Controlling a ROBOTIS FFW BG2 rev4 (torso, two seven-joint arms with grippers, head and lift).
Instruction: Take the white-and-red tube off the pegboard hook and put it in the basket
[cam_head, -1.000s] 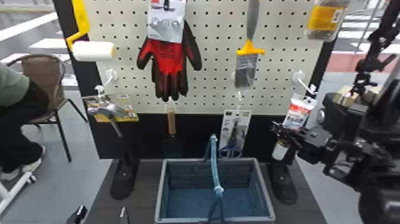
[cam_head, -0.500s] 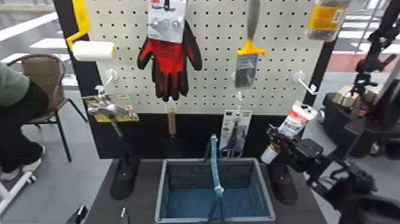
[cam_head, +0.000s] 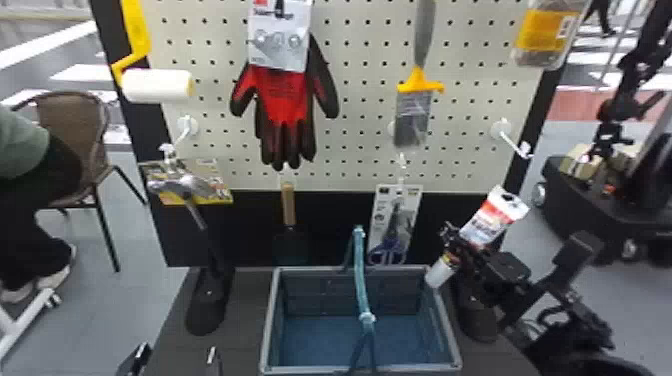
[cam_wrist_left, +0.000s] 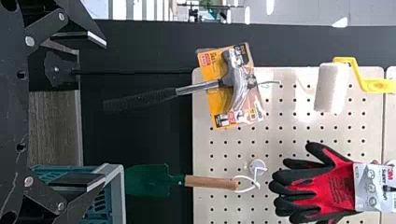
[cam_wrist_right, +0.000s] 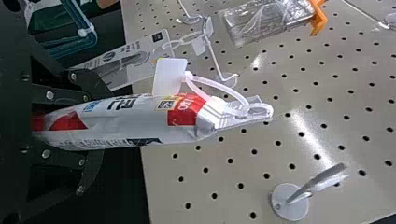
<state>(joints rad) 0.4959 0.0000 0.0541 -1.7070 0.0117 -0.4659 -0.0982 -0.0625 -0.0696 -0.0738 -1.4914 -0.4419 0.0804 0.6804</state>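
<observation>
1. The right claw (cam_head: 456, 246) holds the white-and-red tube (cam_head: 492, 218), clamped around its body; the right wrist view shows the tube running out from between the fingers.
2. The tube is off the pegboard (cam_head: 360, 160), tilted in the head view, with its printed upper end leaning right and its white lower end pointing down and left, by the back right corner of the basket (cam_head: 268, 320). Whether that end touches the rim cannot be told.
3. A clear tie (cam_wrist_right: 219, 87) with a small white tag (cam_wrist_right: 169, 77) is looped at the tube's flat hanging end.
4. In the head view, the white hook (cam_head: 512, 141) at the board's right side is above the tube and apart from it.
5. The left claw (cam_head: 178, 350) is at the bottom left of the head view, its fingers spread wide.
6. The basket stands on the dark counter (cam_head: 240, 312) before the board, its blue handle (cam_head: 361, 280) raised.
7. Along the board's upper part are a paint roller (cam_head: 155, 86), red-and-black gloves (cam_head: 285, 100), a brush (cam_head: 413, 117) and a clear-and-yellow pack (cam_head: 542, 35).
8. Lower down hang a hammer (cam_head: 192, 186), a wooden-handled trowel (cam_head: 288, 205) and carded scissors (cam_head: 392, 250).
</observation>
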